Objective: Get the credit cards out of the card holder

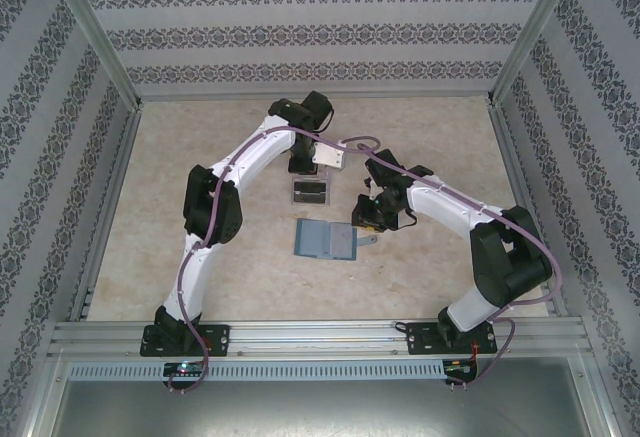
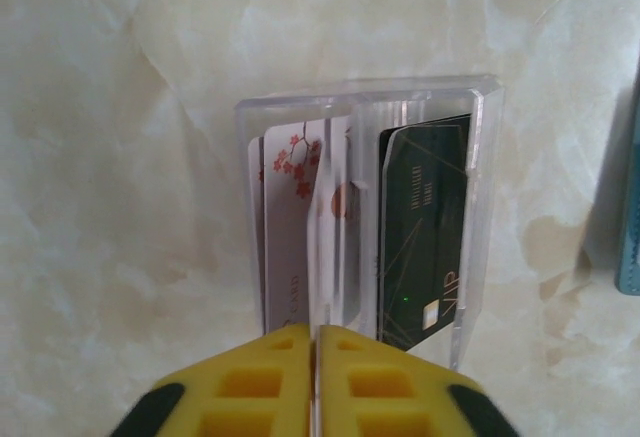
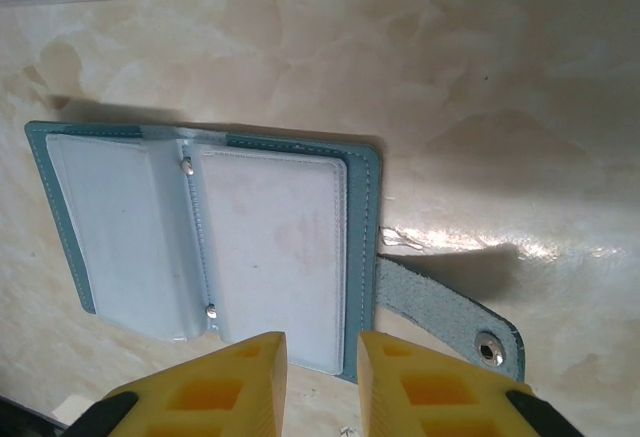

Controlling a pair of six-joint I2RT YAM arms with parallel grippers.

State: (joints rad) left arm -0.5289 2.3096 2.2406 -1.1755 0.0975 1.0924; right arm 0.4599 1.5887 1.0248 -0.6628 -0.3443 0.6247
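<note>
Down at the left gripper (image 2: 316, 345), the yellow fingers stand almost together with only a hairline slit between them; whether anything thin is pinched there I cannot tell. Just beyond the tips sits a clear tray (image 2: 488, 157) with two compartments. It holds the credit cards: a white card (image 2: 290, 257) with red blossoms in one compartment and a dark card (image 2: 425, 227) in the other. Their long axes run straight away from the fingers.

The right gripper (image 3: 322, 355) has its jaws a little apart, a narrow gap, and nothing is clamped in it. It hangs at the right end of the card holder (image 3: 215, 247), which lies opened flat like a book with its clear sleeves facing up.

From above, the card holder (image 1: 325, 239) lies near the middle of the table (image 1: 200, 137) with its long axis running left to right. Its strap tab (image 1: 370, 242) points right, toward the right gripper (image 1: 368, 219). The tray (image 1: 310, 194) sits just far of the holder, apart from it.
</note>
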